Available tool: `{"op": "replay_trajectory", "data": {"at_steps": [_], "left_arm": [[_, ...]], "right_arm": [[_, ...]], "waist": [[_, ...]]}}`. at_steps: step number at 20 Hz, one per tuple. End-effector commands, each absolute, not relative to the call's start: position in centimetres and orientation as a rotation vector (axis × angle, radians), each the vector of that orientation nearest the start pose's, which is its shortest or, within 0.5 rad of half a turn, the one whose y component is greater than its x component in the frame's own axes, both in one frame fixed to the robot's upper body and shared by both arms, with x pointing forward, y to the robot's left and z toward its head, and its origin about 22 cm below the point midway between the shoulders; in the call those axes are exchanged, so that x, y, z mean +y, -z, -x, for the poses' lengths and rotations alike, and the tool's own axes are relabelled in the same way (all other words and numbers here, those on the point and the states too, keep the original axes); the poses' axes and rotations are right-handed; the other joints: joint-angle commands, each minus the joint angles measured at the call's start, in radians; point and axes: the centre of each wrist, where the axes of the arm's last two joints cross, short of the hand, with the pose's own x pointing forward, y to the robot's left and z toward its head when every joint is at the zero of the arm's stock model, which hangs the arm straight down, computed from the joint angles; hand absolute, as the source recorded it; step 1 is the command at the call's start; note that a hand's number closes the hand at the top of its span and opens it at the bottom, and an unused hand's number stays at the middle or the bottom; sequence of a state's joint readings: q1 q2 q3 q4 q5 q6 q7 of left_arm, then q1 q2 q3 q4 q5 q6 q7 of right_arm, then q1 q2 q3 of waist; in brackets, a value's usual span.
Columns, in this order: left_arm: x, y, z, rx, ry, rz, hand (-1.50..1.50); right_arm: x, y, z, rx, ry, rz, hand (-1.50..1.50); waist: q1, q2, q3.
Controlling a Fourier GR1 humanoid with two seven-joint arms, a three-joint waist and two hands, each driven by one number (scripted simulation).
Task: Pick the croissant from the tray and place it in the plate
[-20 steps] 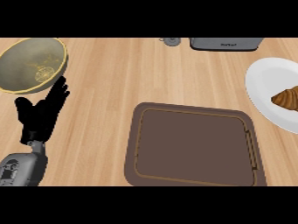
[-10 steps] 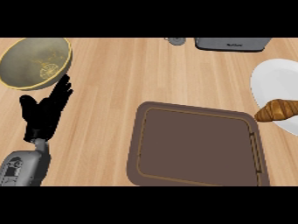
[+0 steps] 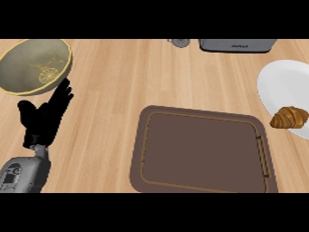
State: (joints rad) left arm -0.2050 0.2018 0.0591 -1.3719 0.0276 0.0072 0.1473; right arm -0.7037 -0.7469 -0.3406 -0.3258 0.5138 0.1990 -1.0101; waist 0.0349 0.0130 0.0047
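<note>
the croissant sits on the plate, near its lower edge, off the tray. left hand rests spread. placing looks done; next, just pull away.

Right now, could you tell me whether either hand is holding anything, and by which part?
Nothing is visibly held: the left hand is open, and the croissant lies on the plate.

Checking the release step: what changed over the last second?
The croissant slid from mid-plate toward the plate's near-left rim and now lies at that edge. The right hand, partly seen by it half a second ago, is almost out of view. The left hand rests open as before near the bowl; the tray is unchanged.
</note>
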Motion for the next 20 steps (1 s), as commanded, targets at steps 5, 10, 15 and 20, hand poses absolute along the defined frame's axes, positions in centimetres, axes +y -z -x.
{"op": "replay_trajectory", "data": {"at_steps": [5, 10, 15, 20], "left_arm": [[28.9, -1.5, -29.0, -1.411, 0.095, -0.168, 0.00], [27.6, -0.9, -28.8, -1.406, 0.081, -0.165, 0.00], [28.1, -2.0, -28.5, -1.426, 0.093, -0.145, 0.00], [27.9, -2.2, -28.9, -1.425, 0.098, -0.167, 0.00]], "right_arm": [[-50.2, -9.1, -33.9, -1.962, -0.482, 0.125, -1.50], [-51.9, -9.9, -32.7, -1.782, -0.444, -0.039, -1.50], [-53.7, -10.8, -31.2, -1.800, -0.410, -0.063, -1.50], [-53.4, -10.1, -31.1, -1.840, -0.387, -0.051, -1.50]], "waist": [[-0.016, -0.006, -0.003], [-0.013, -0.001, -0.002], [-0.001, 0.000, 0.002], [0.002, 0.008, 0.004]]}}
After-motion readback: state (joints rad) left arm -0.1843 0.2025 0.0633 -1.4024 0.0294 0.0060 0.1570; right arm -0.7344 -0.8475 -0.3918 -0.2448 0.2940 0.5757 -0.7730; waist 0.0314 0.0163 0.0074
